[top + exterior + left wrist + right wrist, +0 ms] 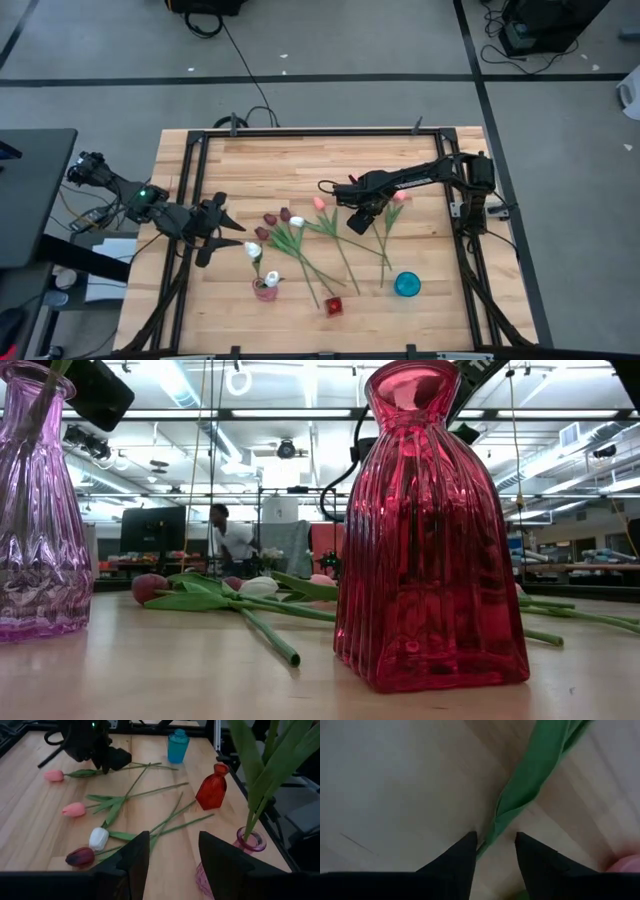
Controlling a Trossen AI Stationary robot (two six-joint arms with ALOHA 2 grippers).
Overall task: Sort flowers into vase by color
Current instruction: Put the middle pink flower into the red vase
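Several tulips lie flat on the table: maroon heads [270, 218], a white one [297, 222] and pink ones [320, 203]. My right gripper [368, 214] is low over the middle pink tulip [400, 197]. It is open [493, 840], a finger on each side of that tulip's green stem and leaf [530, 780], close to the head [626, 865]. My left gripper [215, 232] waits open [172, 852] near the left edge. White tulips [254, 250] stand in the pink vase [265, 289].
A red vase [334, 306] and a blue vase [407, 284] stand near the table's near edge, right of the pink vase [248, 842]. Crossed stems [340, 255] cover the middle. Bare wood lies toward the far edge [300, 160]. A person [232, 538] shows in the room behind.
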